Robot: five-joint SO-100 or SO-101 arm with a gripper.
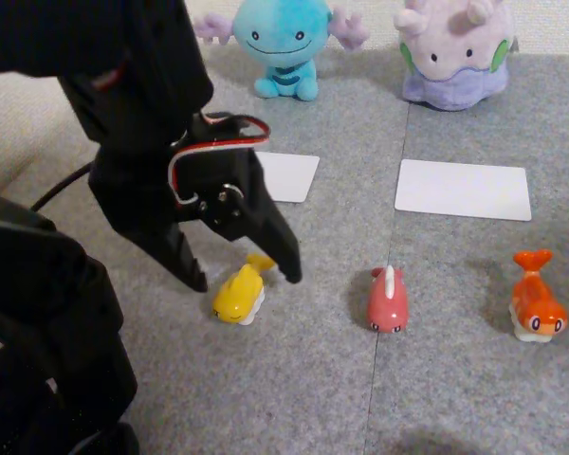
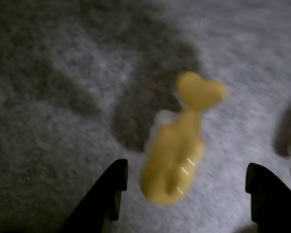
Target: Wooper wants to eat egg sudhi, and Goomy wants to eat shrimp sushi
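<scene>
Black claw [image 2: 184, 187] hung wide apart, straddling egg sudhi [image 2: 177, 155]: yellow, fish-shaped, forked tail, white underside, lying on grey surface [image 1: 313, 379] left of the pink toy [image 1: 388, 301].

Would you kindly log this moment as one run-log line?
phase: approach | gripper: open, straddling egg sudhi | not grasped | shrimp sushi: untouched on mat
</scene>
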